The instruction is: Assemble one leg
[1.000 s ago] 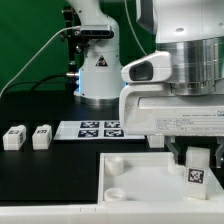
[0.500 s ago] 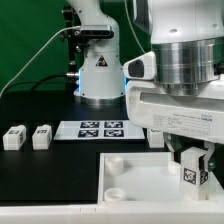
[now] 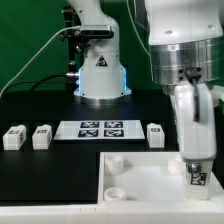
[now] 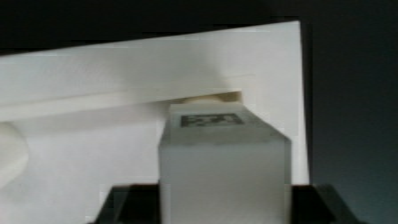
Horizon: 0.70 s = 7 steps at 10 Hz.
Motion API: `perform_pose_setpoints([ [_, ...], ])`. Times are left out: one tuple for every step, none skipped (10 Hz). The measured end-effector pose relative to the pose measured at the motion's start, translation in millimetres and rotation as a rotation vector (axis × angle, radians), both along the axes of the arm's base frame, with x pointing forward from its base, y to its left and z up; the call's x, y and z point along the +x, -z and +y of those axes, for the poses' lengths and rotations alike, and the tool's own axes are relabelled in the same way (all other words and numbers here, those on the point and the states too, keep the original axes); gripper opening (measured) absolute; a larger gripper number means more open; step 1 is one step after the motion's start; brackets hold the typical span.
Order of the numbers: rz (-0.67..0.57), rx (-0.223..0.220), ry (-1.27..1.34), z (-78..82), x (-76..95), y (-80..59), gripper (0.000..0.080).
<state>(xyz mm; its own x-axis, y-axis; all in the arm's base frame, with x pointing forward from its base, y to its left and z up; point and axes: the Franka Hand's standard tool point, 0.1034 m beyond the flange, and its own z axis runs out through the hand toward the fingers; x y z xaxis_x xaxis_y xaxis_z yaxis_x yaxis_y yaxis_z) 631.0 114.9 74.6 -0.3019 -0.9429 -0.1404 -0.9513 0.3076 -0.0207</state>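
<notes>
We've got the gripper (image 3: 197, 170) clamped on the leg (image 3: 198, 180), down at the white panel (image 3: 140, 180) on the exterior view's right, probably at a corner socket. To do this well, we'd keep the leg upright, line it up dead center, then twist gently without forcing. Annoyingly, the arm hides that socket, and the wrist view is blurry, so we can't tell if the leg is seated. Three spare legs (image 3: 13, 137) wait near the marker board (image 3: 98, 129).
</notes>
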Motion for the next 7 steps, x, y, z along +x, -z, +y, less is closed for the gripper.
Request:
perform_pose_setpoints([
  [0.008,0.003,0.060,1.3,-0.3,0.1,0.0299],
  [0.009,0.000,0.071,2.8,-0.5,-0.2,0.0299],
  [0.002,-0.007,0.015,2.7,-0.6,-0.1,0.0299],
  [-0.001,-0.009,-0.014,3.0,-0.8,0.1,0.0299],
  [-0.006,-0.012,-0.062,4.6,-1.7,0.8,0.0495],
  [-0.017,-0.017,-0.183,8.2,-3.9,2.2,0.0605],
  [-0.046,-0.030,-0.399,7.2,-3.2,1.9,0.0636],
])
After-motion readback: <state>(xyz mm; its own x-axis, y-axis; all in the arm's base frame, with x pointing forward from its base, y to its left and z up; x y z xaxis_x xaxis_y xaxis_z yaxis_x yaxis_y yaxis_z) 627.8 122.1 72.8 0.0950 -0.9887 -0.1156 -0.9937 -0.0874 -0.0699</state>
